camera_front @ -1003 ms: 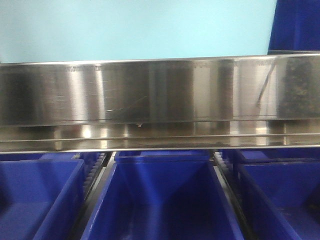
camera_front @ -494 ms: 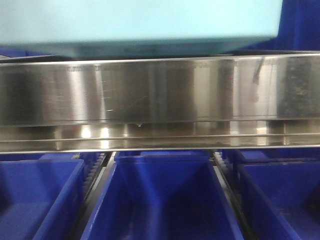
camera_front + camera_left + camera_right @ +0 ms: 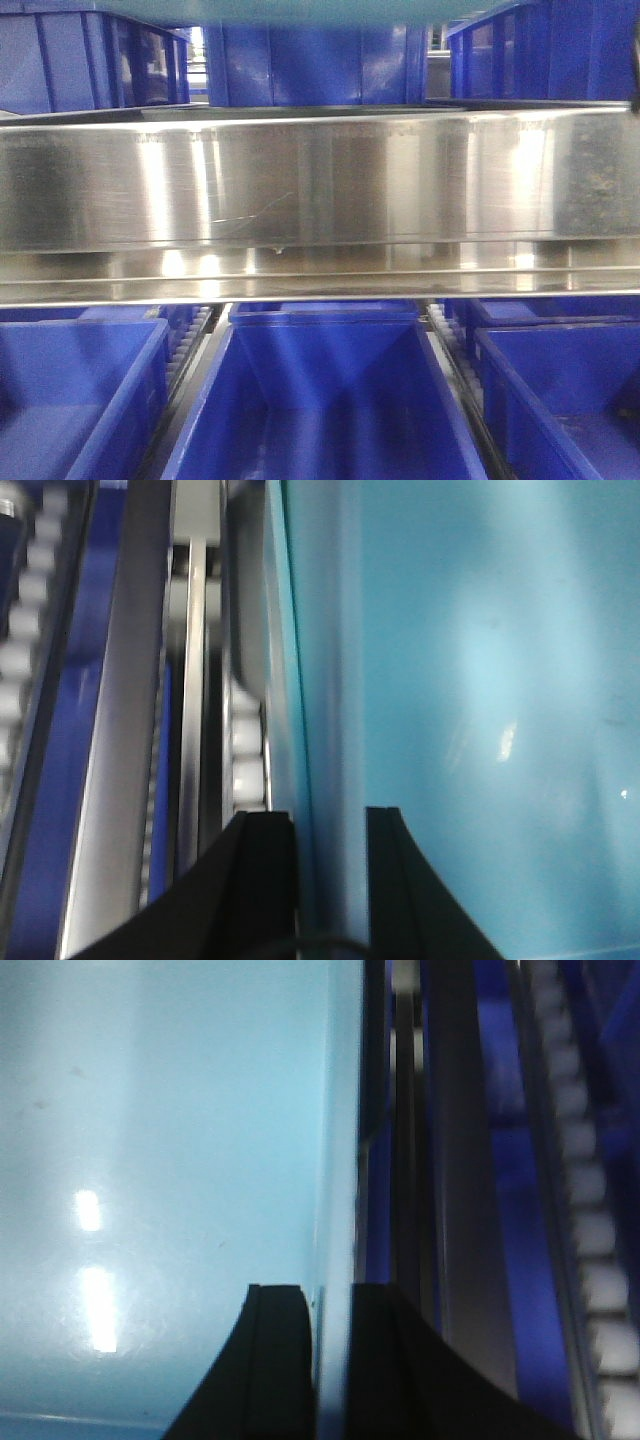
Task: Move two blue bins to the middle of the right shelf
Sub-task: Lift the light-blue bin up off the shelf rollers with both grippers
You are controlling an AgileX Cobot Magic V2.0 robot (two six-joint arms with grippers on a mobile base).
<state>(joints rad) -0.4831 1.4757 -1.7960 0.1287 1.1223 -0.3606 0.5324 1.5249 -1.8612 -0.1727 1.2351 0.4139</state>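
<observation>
You have the pale blue bin [image 3: 480, 680] held from both ends: in the left wrist view its thick rim runs up between the two black left fingers [image 3: 262, 900], which are clamped on it, one against the outer wall and one inside the tub. The right fingers [image 3: 282, 1380] are clenched on the opposite rim in the same way, with the smooth, glossy inside of the tub filling the left of that view. You cannot tell from these views whether a second tub is nested in it. From the front camera only a thin pale strip of the bin shows at the very top edge, above the steel shelf tier [image 3: 320, 180], whose broad brushed front rail spans the whole width. Behind that rail, dark blue bins [image 3: 310, 65] stand on the tier, and three more sit side by side on the level below it. In both wrist views, just outside the held wall, you can see a metal rail and a row of white rollers [image 3: 245, 750] with dark blue beyond
</observation>
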